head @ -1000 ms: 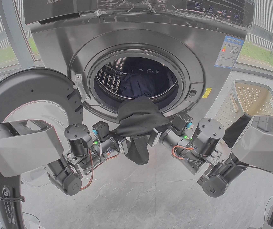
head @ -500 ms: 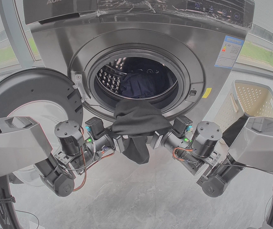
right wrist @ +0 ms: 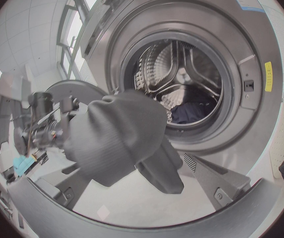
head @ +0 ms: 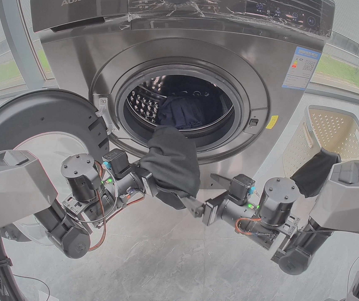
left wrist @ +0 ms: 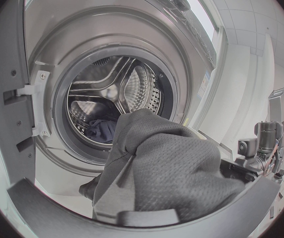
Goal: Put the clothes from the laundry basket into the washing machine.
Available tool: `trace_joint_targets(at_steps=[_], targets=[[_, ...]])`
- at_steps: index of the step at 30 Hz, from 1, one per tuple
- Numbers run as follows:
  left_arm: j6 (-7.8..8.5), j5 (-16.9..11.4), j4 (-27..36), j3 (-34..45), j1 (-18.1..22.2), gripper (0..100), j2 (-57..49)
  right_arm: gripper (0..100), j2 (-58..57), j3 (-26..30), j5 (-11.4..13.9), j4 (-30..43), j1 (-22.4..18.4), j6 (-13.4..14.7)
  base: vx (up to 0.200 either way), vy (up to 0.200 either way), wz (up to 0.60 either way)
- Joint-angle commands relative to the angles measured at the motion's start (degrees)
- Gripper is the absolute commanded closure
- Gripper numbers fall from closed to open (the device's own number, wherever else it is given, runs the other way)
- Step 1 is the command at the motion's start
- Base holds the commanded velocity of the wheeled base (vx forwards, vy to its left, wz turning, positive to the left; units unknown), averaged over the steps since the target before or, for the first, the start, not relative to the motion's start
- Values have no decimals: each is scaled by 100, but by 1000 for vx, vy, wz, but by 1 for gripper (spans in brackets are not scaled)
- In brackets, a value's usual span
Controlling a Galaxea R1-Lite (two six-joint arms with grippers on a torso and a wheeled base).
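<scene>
With the left gripper [head: 165, 180] clamped on the black garment [head: 173, 164], draped just before the washing machine's [head: 229, 63] lower door rim, and the right gripper [head: 204, 193] open beside it, the loose hanging end risked catching on the rim or falling to the floor.

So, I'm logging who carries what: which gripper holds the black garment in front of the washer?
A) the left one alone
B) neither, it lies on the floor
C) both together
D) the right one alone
A: the black garment hangs from the left gripper by the opening of the washing machine, while the right gripper is lower, open, with nothing in it.
</scene>
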Motion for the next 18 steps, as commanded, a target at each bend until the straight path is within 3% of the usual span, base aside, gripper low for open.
trace_joint_targets(at_steps=[1,5,10,13,14,18], targets=[[21,-8,1,568,-3,100,-595,0,-656,1114,341,-12,409,-207,0,0,0],[12,-34,1,1052,-3,100,-1034,0,-955,1597,385,-21,444,-251,0,0,0],[3,-52,1,1570,-12,100,-1553,0,-1227,1702,332,-21,330,-154,0,0,0],[47,-69,1,1808,6,100,-1790,0,-1324,1641,324,-21,-119,-172,0,0,0],[153,-52,1,1808,50,100,-1764,0,-1324,1632,315,-21,-303,-190,0,0,0],[232,-60,1,1878,41,100,-1764,0,-1306,1623,315,-21,-576,-163,0,0,0]])
